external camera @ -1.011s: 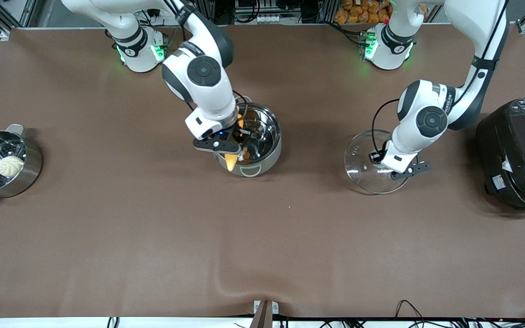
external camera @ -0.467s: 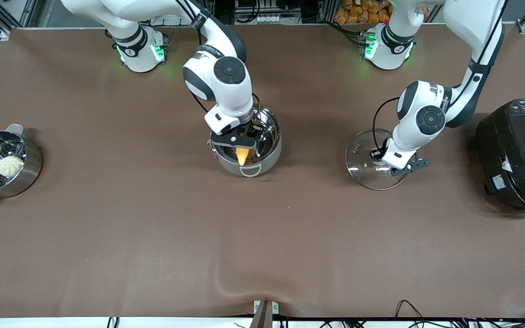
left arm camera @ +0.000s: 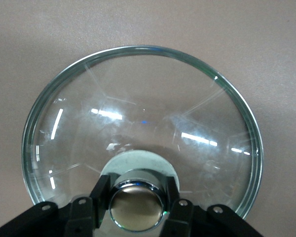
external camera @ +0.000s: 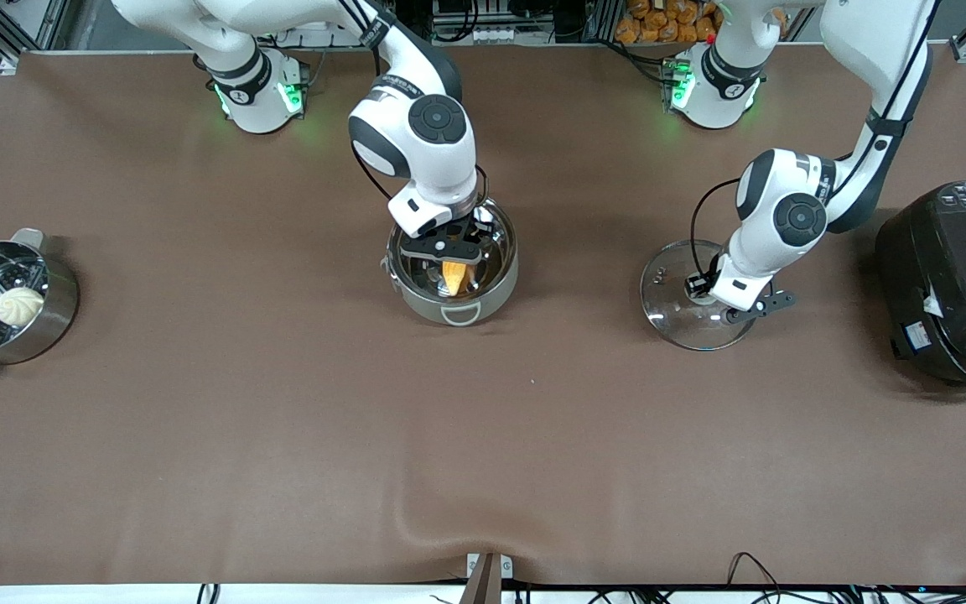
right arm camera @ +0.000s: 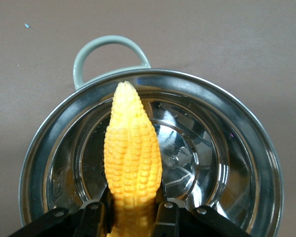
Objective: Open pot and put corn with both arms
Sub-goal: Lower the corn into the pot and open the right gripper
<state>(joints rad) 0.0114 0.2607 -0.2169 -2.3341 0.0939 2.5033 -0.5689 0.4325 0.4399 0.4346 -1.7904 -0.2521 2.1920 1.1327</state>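
Steel pot (external camera: 453, 277) sits open as our right gripper (external camera: 452, 254) clamps the corn (external camera: 454, 276) over it, while our left gripper (external camera: 722, 304) grips the lid (external camera: 677, 310) by its knob (left arm camera: 134, 204).

The pot (external camera: 454, 273), round and shiny steel with grey loop handles, is sitting open near the middle of the table, its polished inside bare. The corn (right arm camera: 132, 158), an orange-yellow cob tapering to a pale tip, is hanging over the pot's mouth, clamped at its thick end in the right gripper (right arm camera: 130, 213), its tip pointing toward the handle nearest the front camera. The clear glass lid (left arm camera: 138, 123) is lying flat on the cloth toward the left arm's end, with the left gripper (left arm camera: 136, 207) gripping its shiny metal knob (left arm camera: 136, 206).
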